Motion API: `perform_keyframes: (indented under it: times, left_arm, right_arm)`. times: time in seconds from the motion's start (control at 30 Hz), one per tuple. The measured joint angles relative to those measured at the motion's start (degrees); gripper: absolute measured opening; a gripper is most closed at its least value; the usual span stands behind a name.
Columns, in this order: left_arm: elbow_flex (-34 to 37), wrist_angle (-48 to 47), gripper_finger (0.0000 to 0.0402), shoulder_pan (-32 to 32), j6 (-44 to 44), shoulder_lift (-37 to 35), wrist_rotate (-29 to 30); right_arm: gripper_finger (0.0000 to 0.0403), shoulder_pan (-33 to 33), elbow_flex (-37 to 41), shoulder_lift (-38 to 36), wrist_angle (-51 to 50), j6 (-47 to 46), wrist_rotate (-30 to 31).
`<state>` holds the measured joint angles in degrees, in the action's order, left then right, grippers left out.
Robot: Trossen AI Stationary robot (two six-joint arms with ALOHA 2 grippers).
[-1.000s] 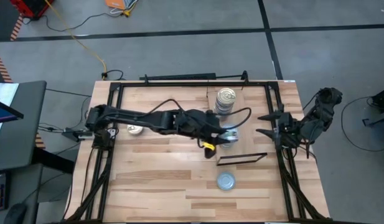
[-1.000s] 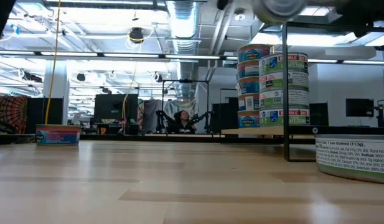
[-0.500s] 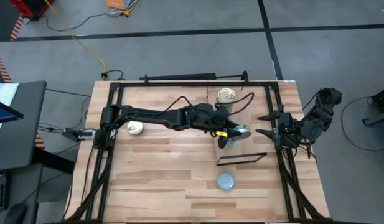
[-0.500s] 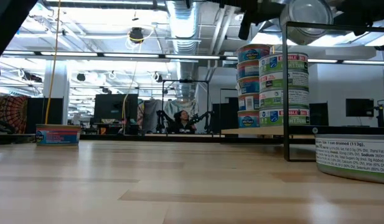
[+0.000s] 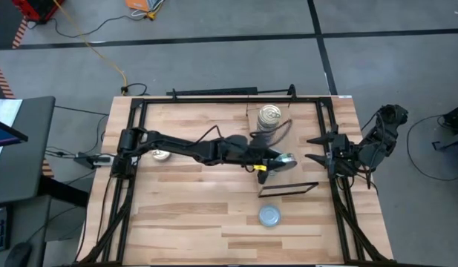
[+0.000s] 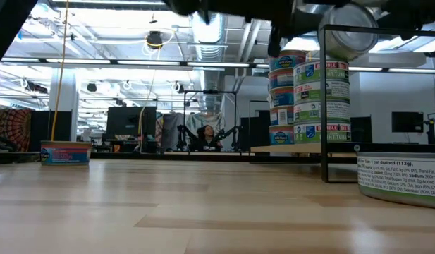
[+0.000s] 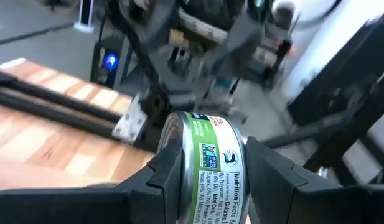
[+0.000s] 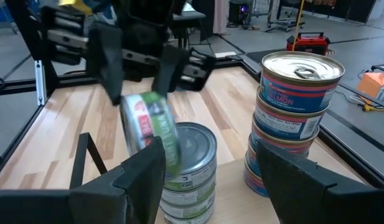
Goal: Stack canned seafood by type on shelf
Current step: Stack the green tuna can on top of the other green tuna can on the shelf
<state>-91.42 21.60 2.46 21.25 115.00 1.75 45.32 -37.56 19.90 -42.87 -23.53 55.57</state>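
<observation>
Tin [image 7: 207, 171] tilted in left gripper [image 5: 277, 159] above green-label stack [image 8: 188, 168] on shelf [image 5: 295, 178].

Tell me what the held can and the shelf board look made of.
The can in the left claw looks like shiny metal with a glossy green paper label. The board looks like pale, matte, unfinished wood, going by its faint grain.

Two tin stacks [image 8: 241, 143] crowd the shelf [image 5: 288, 178].

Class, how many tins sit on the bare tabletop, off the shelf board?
2: one tin near the left arm's base, partly under it; another beyond the dark strip. The arm may hide more.
</observation>
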Motion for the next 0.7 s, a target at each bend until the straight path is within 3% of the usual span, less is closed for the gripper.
perform_keyframes:
  times: [0.37, 0.7]
  left_arm:
    - [15.5, 26.8, 0.0137, -1.6, 10.3, -2.2, 2.6]
    - [20.7, 36.8, 0.0137, 0.2, 16.3, -2.4, 7.8]
  right_arm:
    - [0.0277, 0.0, 0.0, 0.0, 0.3, 0.0, -0.1]
    - [0.0277, 0.0, 0.0, 0.0, 1.6, 0.1, -0.1]
